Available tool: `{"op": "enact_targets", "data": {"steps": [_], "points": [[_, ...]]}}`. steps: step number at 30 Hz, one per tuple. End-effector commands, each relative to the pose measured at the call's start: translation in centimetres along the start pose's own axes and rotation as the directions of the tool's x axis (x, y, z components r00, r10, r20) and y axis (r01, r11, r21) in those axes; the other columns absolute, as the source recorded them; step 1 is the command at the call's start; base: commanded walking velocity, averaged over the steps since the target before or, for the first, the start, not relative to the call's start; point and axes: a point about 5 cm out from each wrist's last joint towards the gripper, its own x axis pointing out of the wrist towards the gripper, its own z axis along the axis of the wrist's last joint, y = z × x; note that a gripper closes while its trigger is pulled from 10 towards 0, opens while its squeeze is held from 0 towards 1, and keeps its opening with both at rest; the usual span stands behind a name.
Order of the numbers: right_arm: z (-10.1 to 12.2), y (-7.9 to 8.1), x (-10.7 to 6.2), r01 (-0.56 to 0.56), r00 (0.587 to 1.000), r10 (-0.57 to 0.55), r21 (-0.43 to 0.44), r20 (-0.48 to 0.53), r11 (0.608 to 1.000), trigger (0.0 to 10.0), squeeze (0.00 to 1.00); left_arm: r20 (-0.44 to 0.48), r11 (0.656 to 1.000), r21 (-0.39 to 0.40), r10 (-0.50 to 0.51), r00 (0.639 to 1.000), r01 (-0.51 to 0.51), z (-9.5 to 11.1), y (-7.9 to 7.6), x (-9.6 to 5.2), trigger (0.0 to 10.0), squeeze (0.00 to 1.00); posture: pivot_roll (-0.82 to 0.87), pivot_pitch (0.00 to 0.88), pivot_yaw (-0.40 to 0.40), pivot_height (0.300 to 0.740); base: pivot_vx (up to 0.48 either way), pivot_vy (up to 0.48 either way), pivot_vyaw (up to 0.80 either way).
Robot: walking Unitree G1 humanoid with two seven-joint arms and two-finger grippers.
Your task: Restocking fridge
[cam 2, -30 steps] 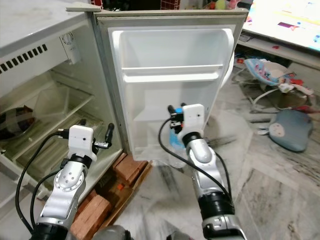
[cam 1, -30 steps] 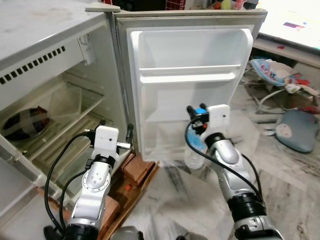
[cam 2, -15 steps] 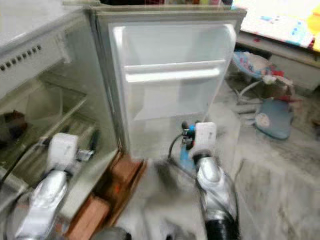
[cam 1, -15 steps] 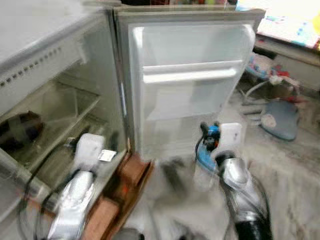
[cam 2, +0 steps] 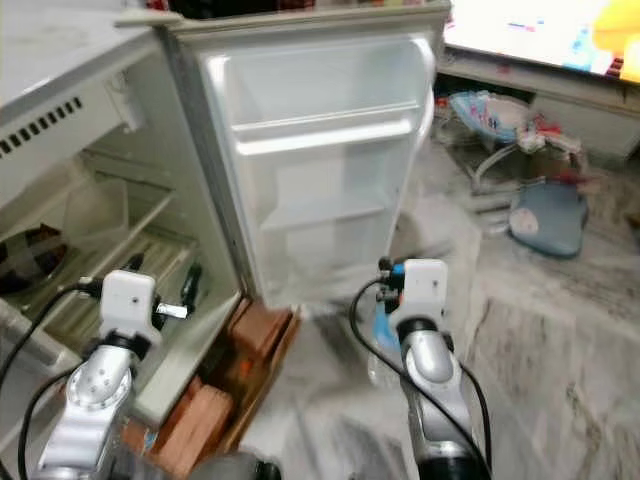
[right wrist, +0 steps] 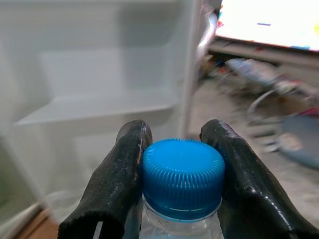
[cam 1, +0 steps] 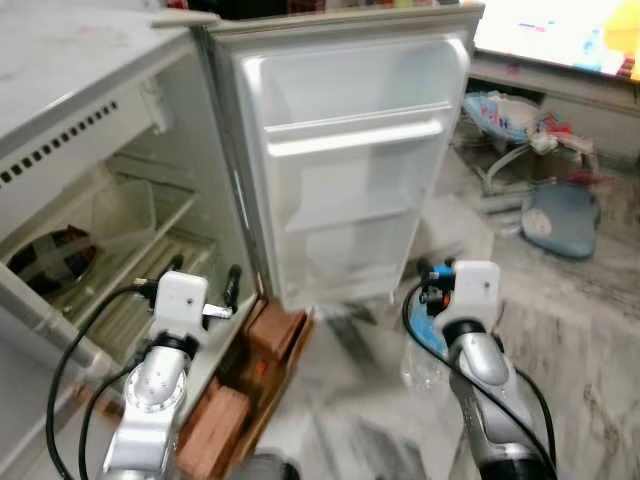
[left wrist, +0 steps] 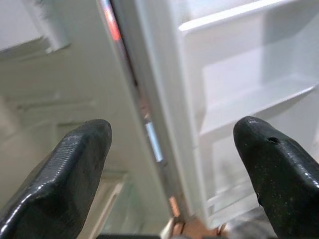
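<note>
Restocking looks barely begun: the fridge door (cam 1: 350, 170) stands wide open with its white shelves (cam 1: 352, 135) bare, and the one item in play, a clear water bottle (cam 1: 425, 352) with a blue cap (right wrist: 182, 175), is not yet inside. The right gripper (right wrist: 182, 181) has its two black fingers (right wrist: 122, 181) pinched on either side of that cap, holding the bottle upright out in front of the door, at about 5 o'clock from the door's lower shelf and apart from it. The left gripper (left wrist: 169, 164) hangs with its fingers spread wide and nothing between them, pointed at the hinge edge where the door meets the cabinet. Inside the fridge body, at about 9 o'clock in the head views, a dark rounded item (cam 1: 55, 262) sits on an interior shelf; what it is cannot be told. By my judgement, carrying the bottle up to a door shelf and releasing it is all left to do. The bottle's lower body is mostly hidden behind the right arm and blurred, so its fill level is unclear. The floor beyond the door is soft with blur, and the clutter at 2 o'clock (cam 1: 520, 115) is hard to identify.
</note>
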Motion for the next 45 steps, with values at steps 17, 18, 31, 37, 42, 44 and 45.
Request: {"op": "enact_targets", "data": {"steps": [17,18,31,37,42,44,45], "points": [[1.13,1.04,0.31,-0.024,0.999,0.024,0.013,0.031,1.0,10.0,0.0,-0.007,1.0,0.015,0.004,1.0,-0.004,0.0,0.53,-0.22,10.0,0.0,0.11,0.032,0.008,0.74,0.109,0.0,0.0],[1.13,1.04,0.31,-0.024,0.999,0.024,0.013,0.031,1.0,10.0,0.0,-0.007,1.0,0.015,0.004,1.0,-0.004,0.0,0.53,-0.22,10.0,0.0,0.11,0.032,0.008,0.74,0.244,0.0,0.0],[1.34,1.23,0.41,-0.034,0.999,0.034,0.007,0.037,0.999,10.0,0.0,0.0,1.0,0.001,-0.008,1.0,0.008,0.13,0.27,-0.18,10.0,0.0,0.11,0.033,0.007,0.74,0.438,0.0,0.0],[1.39,1.3,0.44,-0.037,0.999,0.037,0.008,0.039,0.999,10.0,0.0,0.0,1.0,0.001,-0.007,1.0,0.007,0.14,0.24,-0.14,10.0,0.0,0.11,0.034,0.007,0.74,0.325,0.0,0.0],[1.42,1.32,0.48,-0.038,0.998,0.038,0.006,0.04,0.999,10.0,0.0,-0.012,1.0,-0.001,-0.001,1.0,0.001,0.02,0.11,-0.06,10.0,0.0,0.11,0.034,0.004,0.74,0.284,0.0,0.0],[1.44,1.33,0.5,-0.039,0.998,0.039,0.006,0.04,0.999,10.0,0.0,-0.009,1.0,-0.006,0.006,1.0,-0.006,0.03,0.11,-0.08,10.0,0.0,0.12,0.035,0.003,0.74,0.0,0.0,0.0],[1.45,1.35,0.51,-0.039,0.998,0.039,0.004,0.04,0.999,10.0,0.0,-0.009,1.0,-0.006,0.005,1.0,-0.005,0.02,0.11,-0.09,10.0,0.0,0.12,0.036,0.002,0.74,0.0,0.0,0.0]]}}
